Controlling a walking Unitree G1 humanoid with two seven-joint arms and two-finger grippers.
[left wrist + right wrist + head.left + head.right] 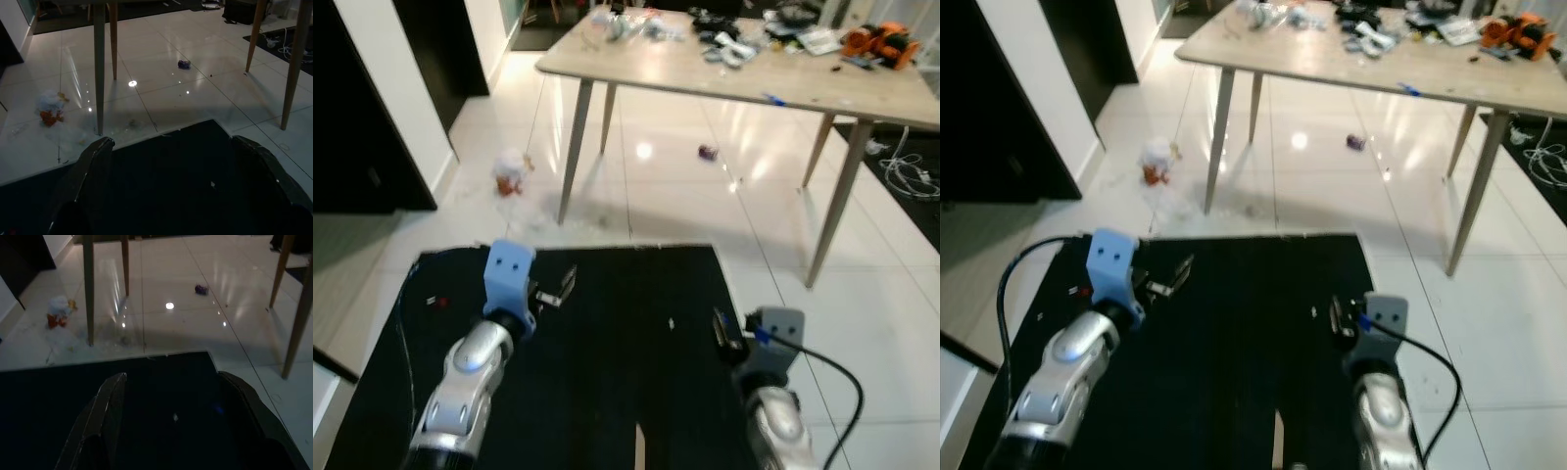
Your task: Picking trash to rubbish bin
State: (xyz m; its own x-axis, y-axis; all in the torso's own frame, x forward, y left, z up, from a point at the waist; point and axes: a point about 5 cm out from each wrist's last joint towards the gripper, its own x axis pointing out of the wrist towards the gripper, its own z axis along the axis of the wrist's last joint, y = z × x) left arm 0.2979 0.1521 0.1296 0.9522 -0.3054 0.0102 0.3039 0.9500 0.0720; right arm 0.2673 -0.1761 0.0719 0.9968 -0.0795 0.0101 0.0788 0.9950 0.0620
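Observation:
A crumpled white and orange piece of trash lies on the white tiled floor left of the table's near left leg; it shows again as trash and trash. A small purple scrap lies on the floor under the table, also seen as scrap and scrap. My left gripper and right gripper are both held low over a black mat, open, with nothing between their fingers. Both are well short of the trash.
A light wooden table on slanted legs stands ahead, its top cluttered with small items and an orange object. White cables lie on a dark rug at the right. A dark doorway is at the left.

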